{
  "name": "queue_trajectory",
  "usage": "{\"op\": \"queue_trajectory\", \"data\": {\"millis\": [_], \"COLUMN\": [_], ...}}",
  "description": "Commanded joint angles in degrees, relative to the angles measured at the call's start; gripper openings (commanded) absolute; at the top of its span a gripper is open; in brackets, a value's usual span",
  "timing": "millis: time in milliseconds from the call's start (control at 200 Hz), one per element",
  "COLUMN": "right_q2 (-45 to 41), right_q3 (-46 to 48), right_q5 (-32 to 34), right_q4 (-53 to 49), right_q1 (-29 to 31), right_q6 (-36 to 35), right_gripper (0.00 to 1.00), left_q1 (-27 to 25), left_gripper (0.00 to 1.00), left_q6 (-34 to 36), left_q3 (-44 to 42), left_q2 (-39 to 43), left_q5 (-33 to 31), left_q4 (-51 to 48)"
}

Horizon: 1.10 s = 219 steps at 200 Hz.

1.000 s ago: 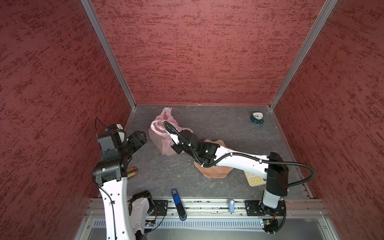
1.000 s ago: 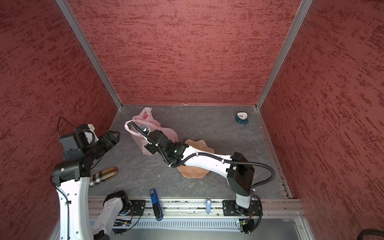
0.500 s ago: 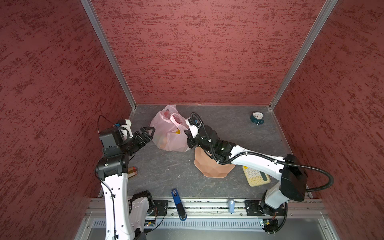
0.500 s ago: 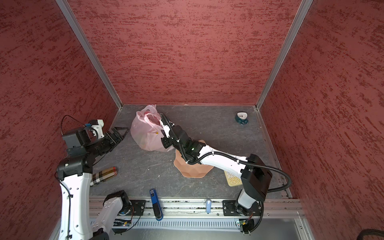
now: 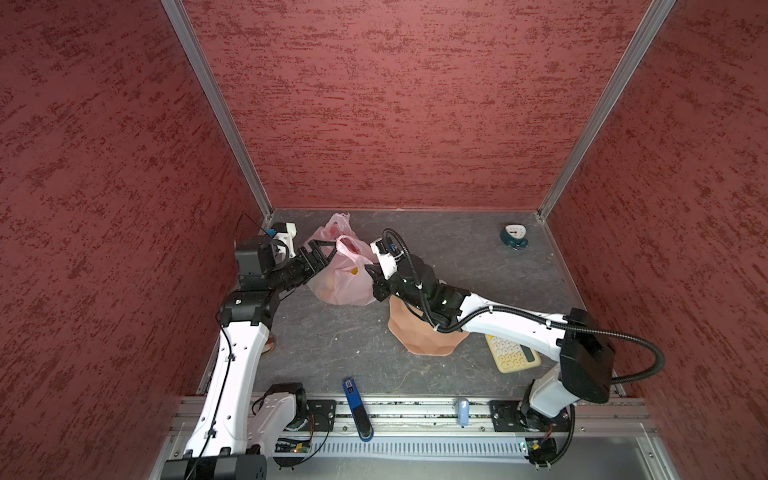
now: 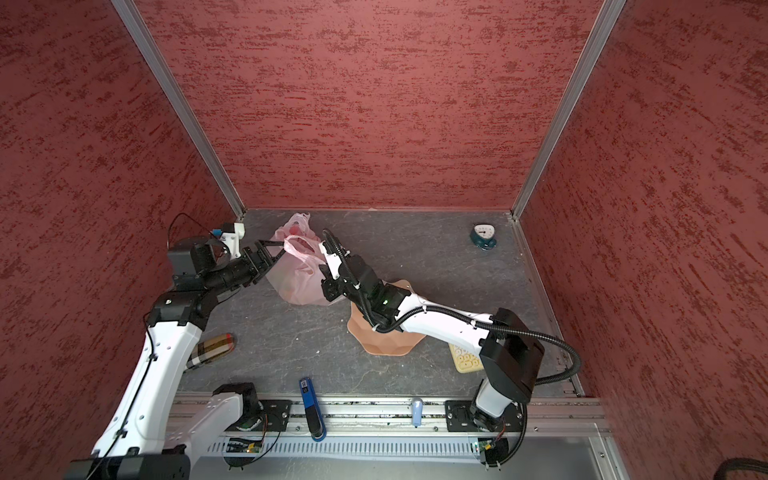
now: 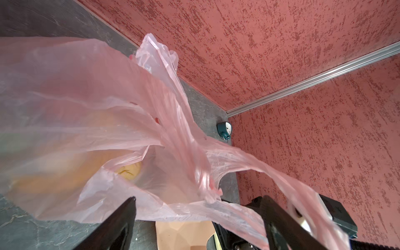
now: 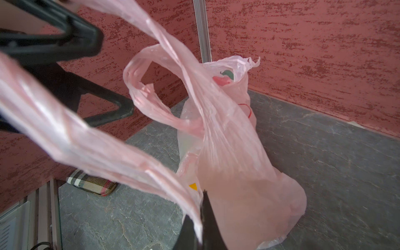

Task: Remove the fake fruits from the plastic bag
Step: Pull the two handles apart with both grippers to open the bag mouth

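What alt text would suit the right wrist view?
A thin pink plastic bag stands on the grey floor, one handle held by the right gripper, whose fingers are shut on it. The left gripper, fingers open, hovers by the handles.

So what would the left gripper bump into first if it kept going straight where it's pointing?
Most likely the plastic bag: the left gripper is open and points at its mouth, with pink film right ahead of its fingers. Exact gap unclear.

Left gripper (image 5: pixel 328 251) wide apart, right gripper (image 8: pixel 202 205) closed
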<state>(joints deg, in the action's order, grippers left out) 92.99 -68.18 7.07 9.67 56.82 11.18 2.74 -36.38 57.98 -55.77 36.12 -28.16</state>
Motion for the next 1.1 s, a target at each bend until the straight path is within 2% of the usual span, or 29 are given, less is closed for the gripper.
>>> {"op": "queue_trajectory", "data": {"millis": [0, 180, 291, 391, 446, 586, 746, 892, 1092], "right_q2": [-2.2, -2.55, -2.41, -2.79, -3.46, -5.3, -7.4, -6.58, -2.71], "right_q3": [0.68, 1.36, 1.55, 1.98, 2.4, 3.31, 6.16, 8.05, 7.44], "right_q5": [-0.44, -0.22, 0.26, 0.77, 0.66, -0.31, -0.92, -5.04, -7.6], "right_q4": [2.15, 2.81, 2.75, 2.72, 2.87, -0.26, -4.31, -3.61, 1.38], "right_q1": [0.05, -0.04, -0.46, -1.28, -1.68, -2.32, -3.6, -6.24, -10.66], "right_q6": [0.68, 0.73, 1.1, 1.51, 1.74, 0.42, -0.7, 1.01, 2.77], "right_gripper": [0.06, 0.06, 0.06, 0.06, 0.06, 0.06, 0.08, 0.08, 0.08], "left_q1": [-1.31, -1.77, -1.75, -1.19, -0.23, 1.29, 1.17, 1.21, 2.46], "left_gripper": [0.83, 0.62, 0.4, 0.19, 0.13, 0.12, 0.12, 0.12, 0.13], "left_q6": [-0.89, -0.54, 0.81, 5.19, 7.93, 16.03, 21.2, 23.67, 26.39], "left_q3": [1.1, 0.86, 1.82, 5.35, 8.12, 13.92, 14.89, 16.1, 20.3], "left_q2": [-1.84, -5.4, -6.52, -7.05, -7.25, -6.18, -2.03, 0.35, 0.35], "left_q5": [-3.65, -4.4, -5.43, -7.39, -7.26, -8.32, -13.55, -15.64, -12.4], "left_q4": [4.39, 5.77, 4.93, -1.03, -6.12, -21.41, -33.93, -40.68, -45.75]}}
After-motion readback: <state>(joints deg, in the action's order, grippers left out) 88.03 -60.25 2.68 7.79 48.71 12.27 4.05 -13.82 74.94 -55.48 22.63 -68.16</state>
